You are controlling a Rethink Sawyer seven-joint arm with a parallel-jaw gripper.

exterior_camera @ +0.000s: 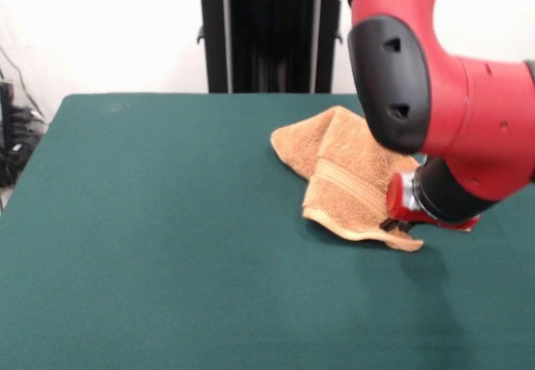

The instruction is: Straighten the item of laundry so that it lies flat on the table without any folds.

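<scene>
A robotics lab or test room. A red and black robot arm on a black pedestal stands behind a green cloth-covered table. Behind the pedestal is a bare white wall; left of the table, tangled cables.

wall: white, stood behind pedestal
cables: dark tangle, hung far left of pedestal, below wall

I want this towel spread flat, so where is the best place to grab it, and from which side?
Probably the towel's loose near corner beside the gripper, approached from above. That edge curls up off the table, while the rest is folded over itself, so pulling the corner outward should open it.
</scene>
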